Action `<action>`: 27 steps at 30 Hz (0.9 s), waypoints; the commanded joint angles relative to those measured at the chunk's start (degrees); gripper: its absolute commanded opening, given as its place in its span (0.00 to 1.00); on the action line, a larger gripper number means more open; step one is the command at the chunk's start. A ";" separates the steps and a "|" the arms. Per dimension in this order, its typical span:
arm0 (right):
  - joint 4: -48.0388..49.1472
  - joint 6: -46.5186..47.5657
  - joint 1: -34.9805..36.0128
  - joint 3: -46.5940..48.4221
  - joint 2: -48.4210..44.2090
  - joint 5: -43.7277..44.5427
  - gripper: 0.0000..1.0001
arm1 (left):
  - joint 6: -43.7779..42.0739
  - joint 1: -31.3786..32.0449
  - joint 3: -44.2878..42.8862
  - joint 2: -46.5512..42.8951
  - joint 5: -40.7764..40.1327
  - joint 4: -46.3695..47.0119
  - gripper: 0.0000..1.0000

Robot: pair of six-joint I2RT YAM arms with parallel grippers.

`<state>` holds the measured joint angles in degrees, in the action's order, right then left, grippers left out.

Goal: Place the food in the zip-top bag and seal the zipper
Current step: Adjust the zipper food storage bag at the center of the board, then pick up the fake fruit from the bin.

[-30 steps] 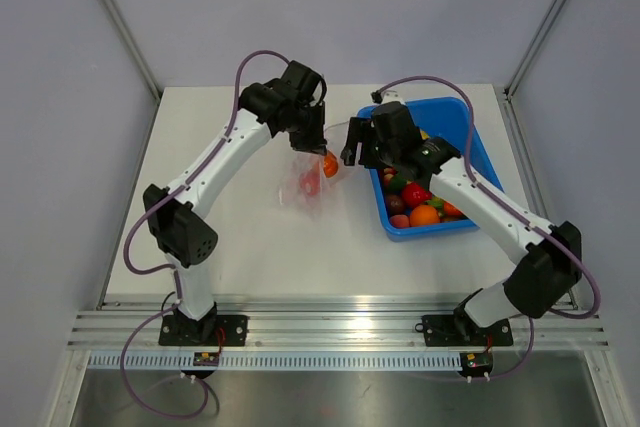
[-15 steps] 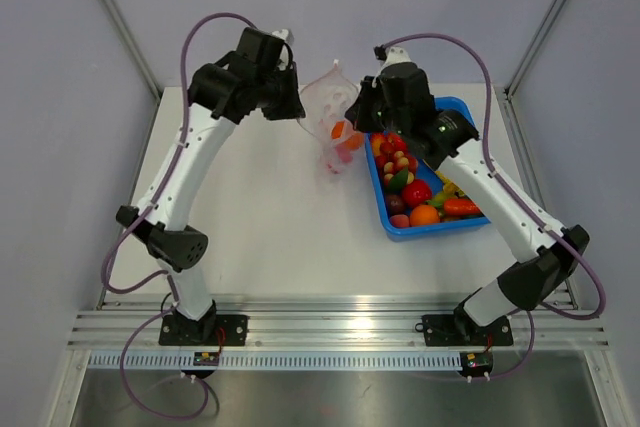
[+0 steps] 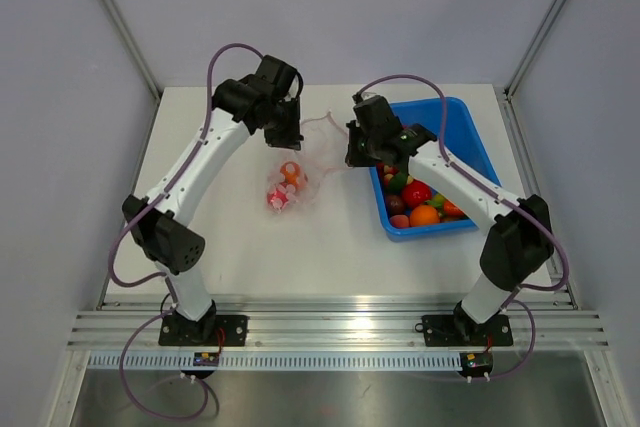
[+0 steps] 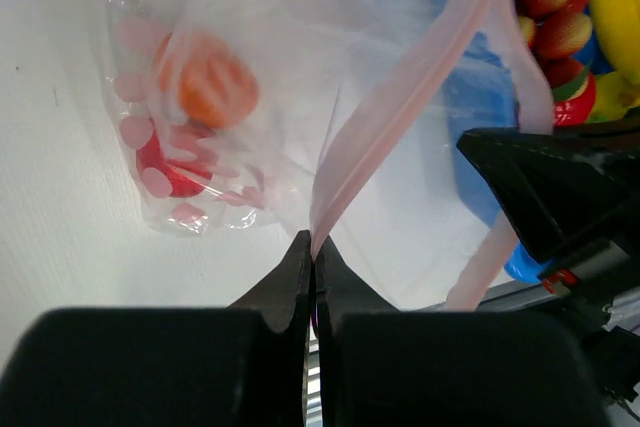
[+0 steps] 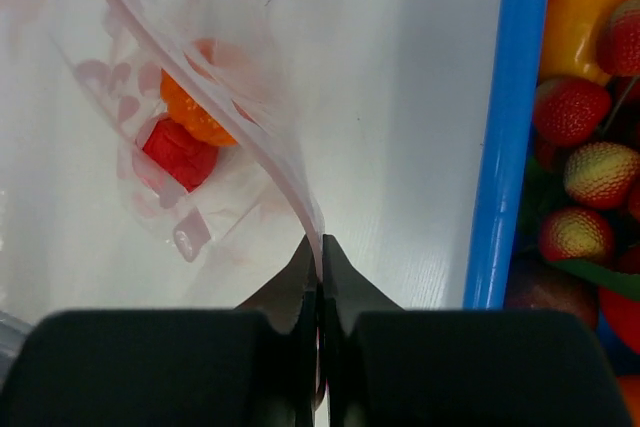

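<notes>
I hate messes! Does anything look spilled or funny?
Nothing spilled. The zip-top bag is pinched at its pink zipper by the left gripper and right gripper, holding just an orange piece and a red piece; other food sits in the blue tray.

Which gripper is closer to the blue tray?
Right. The right gripper sits at the left rim of the blue tray; the left gripper is farther left, at the bag's zipper.
</notes>
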<state>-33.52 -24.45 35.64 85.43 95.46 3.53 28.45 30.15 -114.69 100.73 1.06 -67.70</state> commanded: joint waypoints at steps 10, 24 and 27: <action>0.38 -0.34 -4.35 0.18 -6.93 -1.51 0.55 | 0.03 4.56 -1.67 4.03 0.78 1.69 0.00; 5.04 -4.56 -15.76 -20.82 -25.60 1.66 0.75 | 0.03 6.15 -4.31 7.47 -0.44 1.08 0.00; 4.17 -3.86 -17.62 -22.50 -21.39 0.43 0.76 | 0.12 6.15 -4.31 7.38 -0.36 1.08 0.00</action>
<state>-28.32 -27.51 18.96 64.88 69.34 5.02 28.53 36.34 -116.66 108.66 1.26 -67.57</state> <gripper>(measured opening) 0.758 0.008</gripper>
